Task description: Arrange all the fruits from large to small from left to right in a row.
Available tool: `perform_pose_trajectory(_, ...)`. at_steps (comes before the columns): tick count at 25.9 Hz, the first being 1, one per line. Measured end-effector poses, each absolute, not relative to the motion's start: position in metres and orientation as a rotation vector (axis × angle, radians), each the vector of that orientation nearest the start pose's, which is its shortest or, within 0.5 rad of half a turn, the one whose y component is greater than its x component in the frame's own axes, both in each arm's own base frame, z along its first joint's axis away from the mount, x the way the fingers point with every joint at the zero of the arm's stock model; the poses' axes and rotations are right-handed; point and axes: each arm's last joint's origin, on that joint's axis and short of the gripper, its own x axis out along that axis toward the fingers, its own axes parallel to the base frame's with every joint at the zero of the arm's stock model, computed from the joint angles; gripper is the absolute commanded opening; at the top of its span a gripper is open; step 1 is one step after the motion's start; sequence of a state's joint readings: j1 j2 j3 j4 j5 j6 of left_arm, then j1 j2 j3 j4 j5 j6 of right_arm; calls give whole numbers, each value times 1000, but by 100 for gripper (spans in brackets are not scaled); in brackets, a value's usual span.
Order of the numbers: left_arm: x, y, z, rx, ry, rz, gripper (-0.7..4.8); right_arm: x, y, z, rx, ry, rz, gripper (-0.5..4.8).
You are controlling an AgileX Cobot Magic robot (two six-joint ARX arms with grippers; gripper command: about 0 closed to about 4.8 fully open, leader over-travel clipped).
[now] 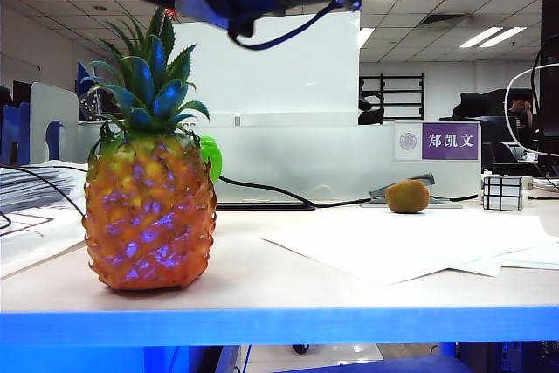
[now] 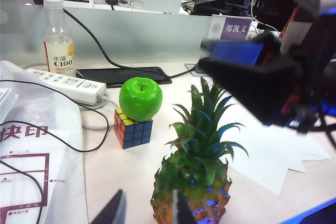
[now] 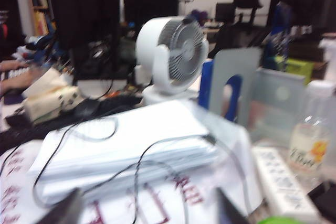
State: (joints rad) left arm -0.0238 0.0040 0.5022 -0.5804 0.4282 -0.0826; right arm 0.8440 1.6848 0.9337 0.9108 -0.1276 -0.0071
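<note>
The glossy apple (image 2: 140, 98) is seen perched on a puzzle cube (image 2: 133, 128) behind the spiky pineapple (image 2: 193, 182); the kiwi (image 1: 408, 196) lies apart. The left gripper (image 2: 144, 211) is held near the pineapple and the right gripper (image 3: 147, 208) above the apple, jaws parted and empty.

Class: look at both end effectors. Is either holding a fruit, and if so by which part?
Neither holds anything. The left end effector hovers open beside the pineapple; the right end effector is open, with empty space between its fingers.

The pineapple (image 1: 150, 216) stands at the table's (image 1: 288, 290) front left. Behind it the apple (image 2: 140, 98) rests on a puzzle cube (image 2: 133, 128). Far right (well apart from both) lies the kiwi (image 1: 408, 196), a mirror cube (image 1: 502, 192) just beyond it.
</note>
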Motion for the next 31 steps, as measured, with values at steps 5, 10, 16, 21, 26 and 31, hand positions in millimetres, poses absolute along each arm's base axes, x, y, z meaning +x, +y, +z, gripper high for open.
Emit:
perform_pose_trajectory(5,36,-13,267,-98,100,-449,125,244,260,281,92,-287,926,393)
perform_pose_trajectory(10,36,-13,267,-98,100,-450,126,262,241,297,88,-371,853,479)
perform_pose_trajectory(16,36,-13,267,-98,100,-458,126,326,214,305,-33,-193,828,479)
perform_pose_trajectory(21,35,-15,267,-82,93,-521,196,365,192,296,-73,38,931,479)
perform_pose_trajectory(26,35,-15,268,-56,76,-535,271,377,191,280,-77,178,1014,479)
perform_pose_trajectory(31,35,-15,269,-52,71,-536,271,382,198,257,-110,245,1069,479)
